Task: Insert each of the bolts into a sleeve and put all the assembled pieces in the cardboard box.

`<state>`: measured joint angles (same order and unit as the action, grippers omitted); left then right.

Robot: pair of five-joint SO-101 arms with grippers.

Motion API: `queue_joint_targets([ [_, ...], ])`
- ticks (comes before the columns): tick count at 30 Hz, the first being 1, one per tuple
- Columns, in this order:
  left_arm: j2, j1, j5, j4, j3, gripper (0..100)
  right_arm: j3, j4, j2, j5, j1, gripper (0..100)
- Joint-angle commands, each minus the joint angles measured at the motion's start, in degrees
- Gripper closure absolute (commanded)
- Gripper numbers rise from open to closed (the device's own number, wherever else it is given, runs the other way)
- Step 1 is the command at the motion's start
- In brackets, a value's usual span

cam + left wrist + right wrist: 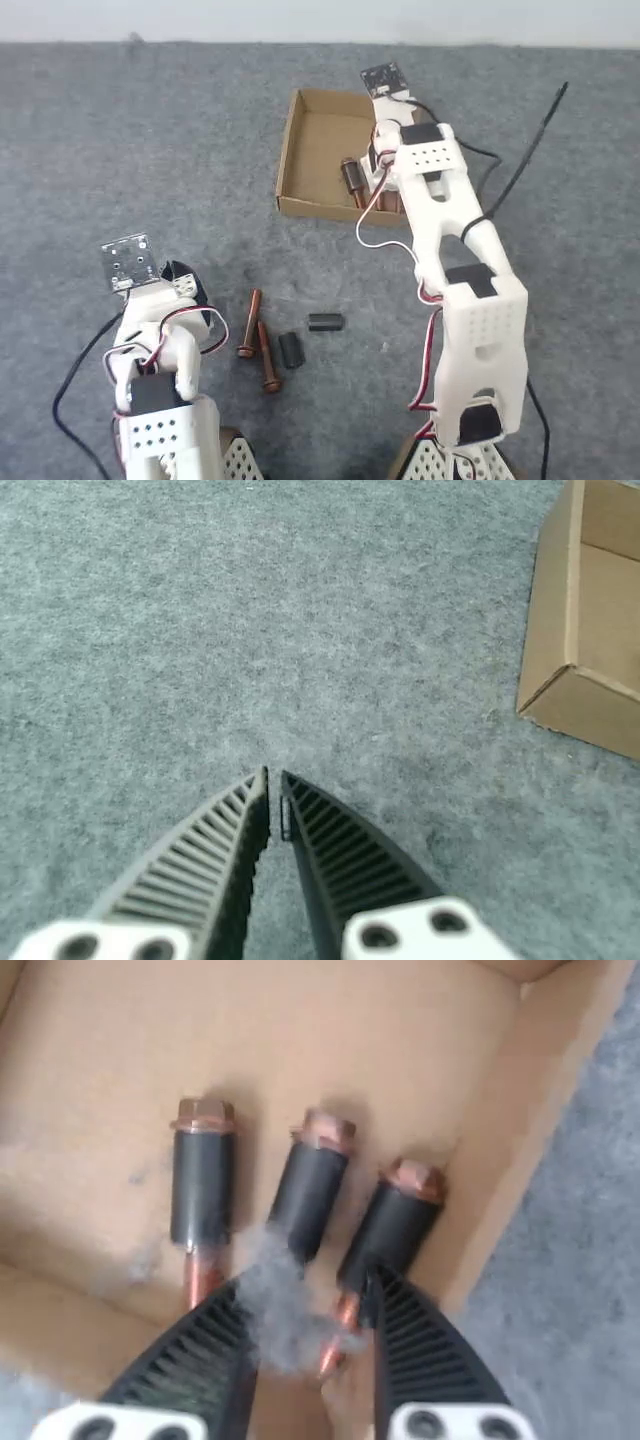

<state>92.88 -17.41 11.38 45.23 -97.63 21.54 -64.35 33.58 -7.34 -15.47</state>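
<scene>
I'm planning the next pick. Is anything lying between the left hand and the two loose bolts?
Nothing visible: bare carpet separates the left hand from the bolts; the sleeves lie beyond them.

**Cam setup: 1 overhead + 2 wrist**

High cam: fixed, looks down over the whole table (100, 120), arm bases at its near edge. L wrist cam: low and close, looks past L gripper (275, 777) toward a corner of the cardboard box (585, 670). R wrist cam: v. close, past R gripper (305, 1300), down into the box. All 3 views share the box.
</scene>
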Motion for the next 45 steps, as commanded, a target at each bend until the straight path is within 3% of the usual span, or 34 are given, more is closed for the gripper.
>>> queue_joint_targets([
  [1,1.2,-0.3,-0.6,0.3,0.7,98,3.0,-5.3,-9.5,-0.4,0.6,93.5],
  [3,1.2,-0.3,-0.6,0.3,0.7,98,2.8,-7.6,-12.2,-0.4,0.6,99.8],
  [10,1.2,-0.3,-0.6,0.3,0.7,98,2.6,-19.9,-18.9,-0.8,0.3,99.3],
  [18,1.2,-0.3,-0.6,0.3,0.7,98,1.8,-37.1,-24.0,-6.9,-3.5,99.3],
  [30,1.2,-0.3,-0.6,0.3,0.7,98,-26.8,-30.4,-45.8,-7.4,-13.9,99.3],
  [35,1.2,-0.3,-0.6,0.3,0.7,98,-39.4,-24.9,-55.6,-15.4,-22.0,99.2],
  [40,1.2,-0.3,-0.6,0.3,0.7,98,-50.5,-17.5,-62.9,-18.1,-27.4,98.9],
  [45,1.2,-0.3,-0.6,0.3,0.7,98,-57.6,-13.8,-64.7,-21.6,-29.1,86.0],
])
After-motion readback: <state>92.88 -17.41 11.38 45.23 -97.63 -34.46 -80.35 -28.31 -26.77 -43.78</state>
